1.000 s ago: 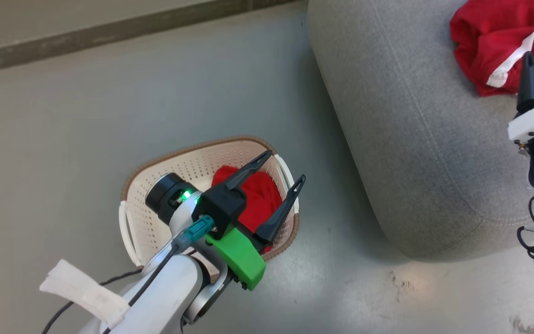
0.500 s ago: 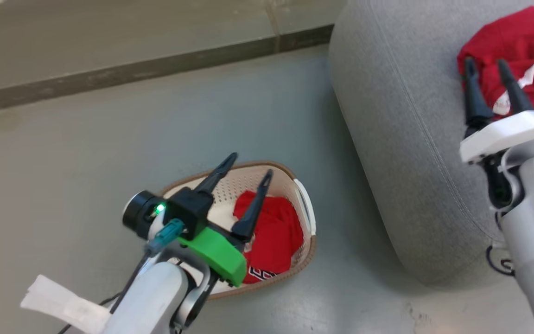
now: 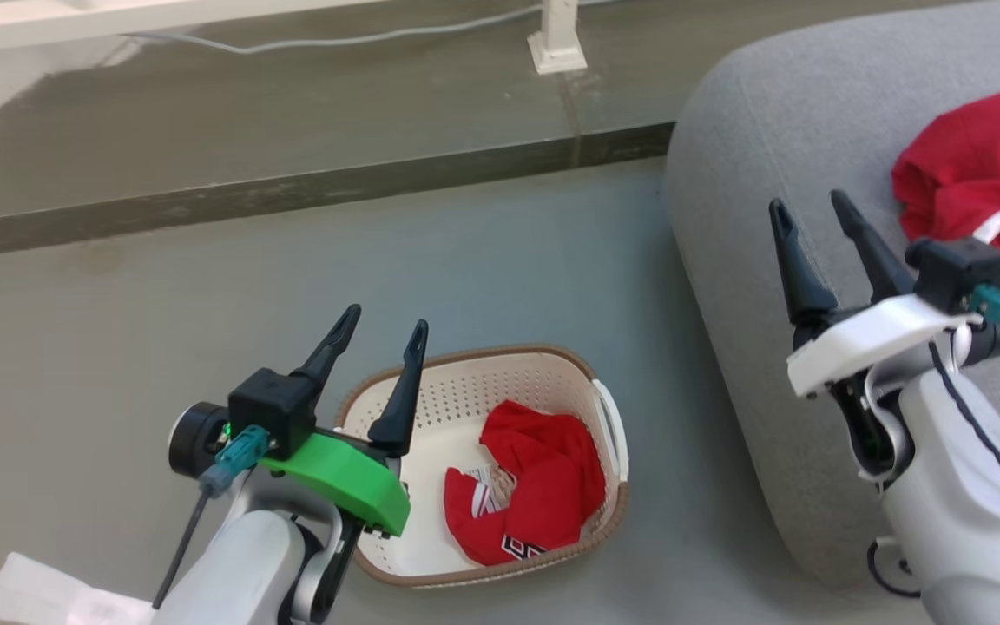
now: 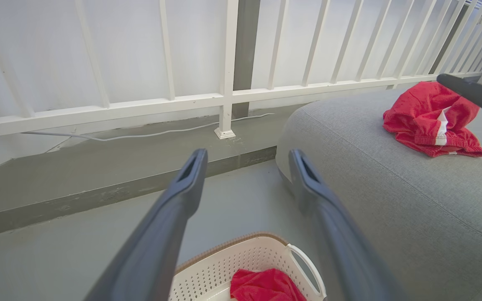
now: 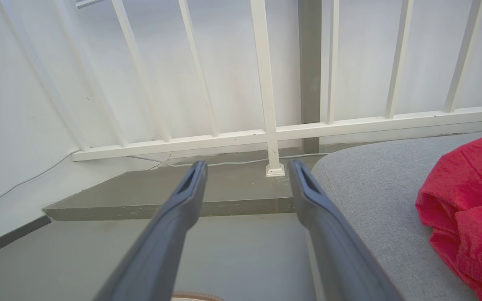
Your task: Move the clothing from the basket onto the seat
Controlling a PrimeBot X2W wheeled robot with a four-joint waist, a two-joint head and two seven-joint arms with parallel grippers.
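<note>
Basket (image 3: 500, 351) on floor (image 3: 509, 252), just beside seat (image 3: 752, 286); red garment (image 3: 543, 486) bunched inside (white trim and lettering showing). Second garment (image 3: 969, 174) lies on the seat's top. My left tool (image 3: 386, 317) hangs by the basket's left rim, fingers wide, empty. My right tool (image 3: 809, 201) over the seat's edge, likewise wide, empty.

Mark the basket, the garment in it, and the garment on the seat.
basket (image 3: 500, 386): head view, perforated far wall.
garment in basket (image 3: 552, 473): head view, red middle fold.
garment on seat (image 4: 416, 108): left wrist view, red upper folds.
</note>
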